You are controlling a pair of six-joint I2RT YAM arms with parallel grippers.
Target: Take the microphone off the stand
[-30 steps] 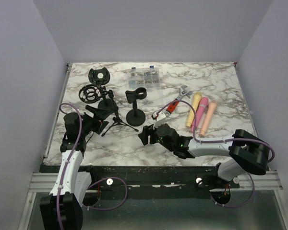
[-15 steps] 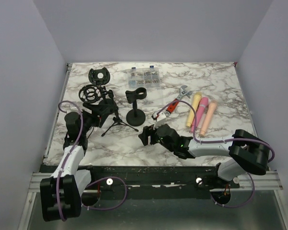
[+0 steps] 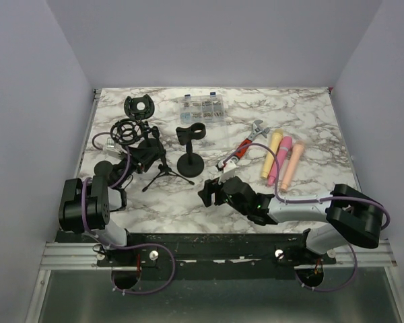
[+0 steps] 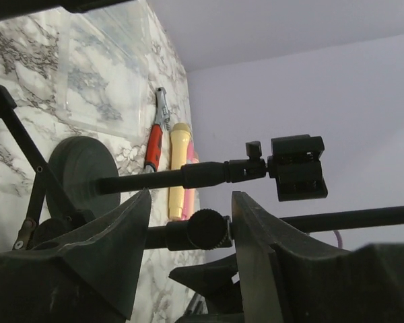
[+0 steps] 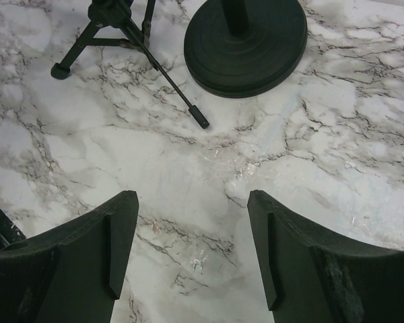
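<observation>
Straddling tripod stand knob (image 4: 209, 229), left jaws half-open; right jaws wide above bare marble (image 5: 209, 175).

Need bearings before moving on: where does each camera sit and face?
Top: above and behind the bases, looking down on the table; left arm and right arm show.
Left wrist: low, looking rightward across the table past its fingers at the tripod stem and round stand.
Right wrist: looking down between its fingers at marble.
Shared: all three see the tripod and round stand.
</observation>
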